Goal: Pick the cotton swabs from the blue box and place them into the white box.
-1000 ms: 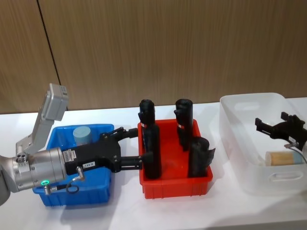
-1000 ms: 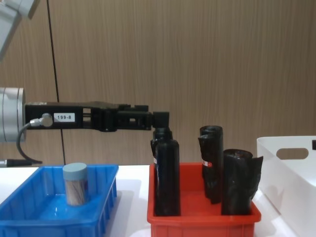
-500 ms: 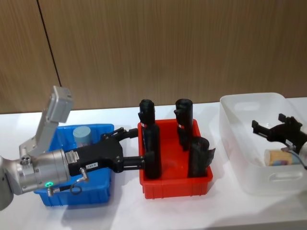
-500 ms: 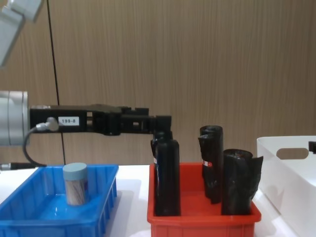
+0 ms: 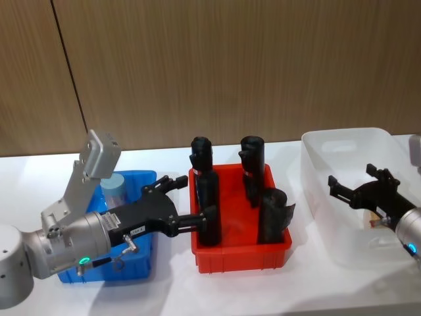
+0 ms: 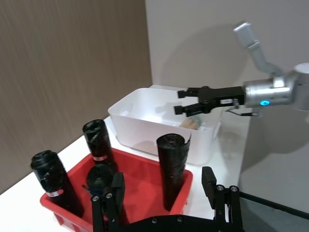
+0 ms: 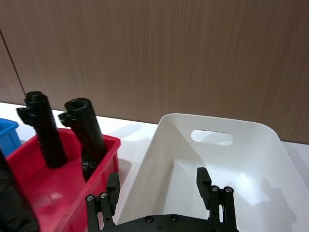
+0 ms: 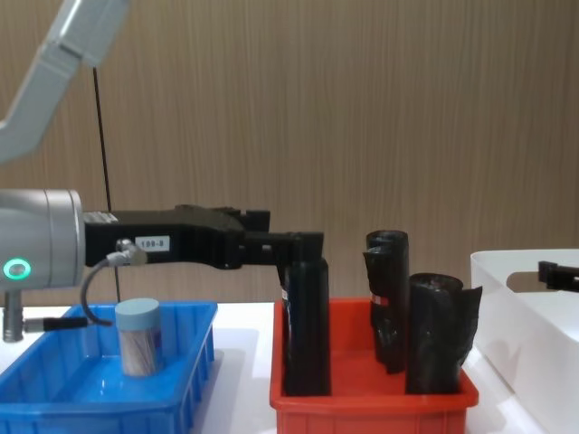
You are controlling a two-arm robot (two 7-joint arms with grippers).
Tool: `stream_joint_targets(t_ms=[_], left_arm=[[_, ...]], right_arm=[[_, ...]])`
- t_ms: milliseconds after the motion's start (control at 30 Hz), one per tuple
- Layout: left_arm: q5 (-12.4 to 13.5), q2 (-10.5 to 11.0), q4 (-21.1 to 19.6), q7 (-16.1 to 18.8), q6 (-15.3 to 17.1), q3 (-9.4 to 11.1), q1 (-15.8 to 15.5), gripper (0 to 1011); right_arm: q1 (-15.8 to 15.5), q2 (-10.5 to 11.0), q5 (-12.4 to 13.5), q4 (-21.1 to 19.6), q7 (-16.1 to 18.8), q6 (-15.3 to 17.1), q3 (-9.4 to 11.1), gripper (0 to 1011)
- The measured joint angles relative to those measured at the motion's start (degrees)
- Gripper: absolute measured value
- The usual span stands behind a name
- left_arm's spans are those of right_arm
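Observation:
One jar of cotton swabs (image 5: pixel 113 186) with a pale lid stands upright in the blue box (image 5: pixel 79 273), also seen from the chest (image 8: pixel 138 336). My left gripper (image 5: pixel 194 201) is open, held level above the blue box's right side, its fingertips reaching over the red bin's left edge beside a black roll. Another cotton swab jar (image 6: pixel 193 123) lies inside the white box (image 5: pixel 348 139). Over that box my right gripper (image 5: pixel 353 178) hovers open and holds nothing, partly hiding the jar below it.
A red bin (image 5: pixel 243 253) with several tall black rolls (image 5: pixel 271 214) stands between the blue box (image 8: pixel 54 362) and the white box (image 8: pixel 516 307). A wooden wall closes off the back. Bare white tabletop lies in front of the bins.
The left arm has swung, pushing its open gripper right and slightly lower toward the red bin. The right gripper has shifted left over the white box and now enters the chest view.

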Motion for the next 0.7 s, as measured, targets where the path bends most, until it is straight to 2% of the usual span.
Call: stream_joint_targets(t_ms=[700], left_arm=[[4.8, -1.3, -4.0, 16.1, -3.0, 2.2, 3.9, 1004]], right_arm=[[-11.6, -1.3, -2.4, -16.0, -5.0, -2.2, -0.9, 1001]])
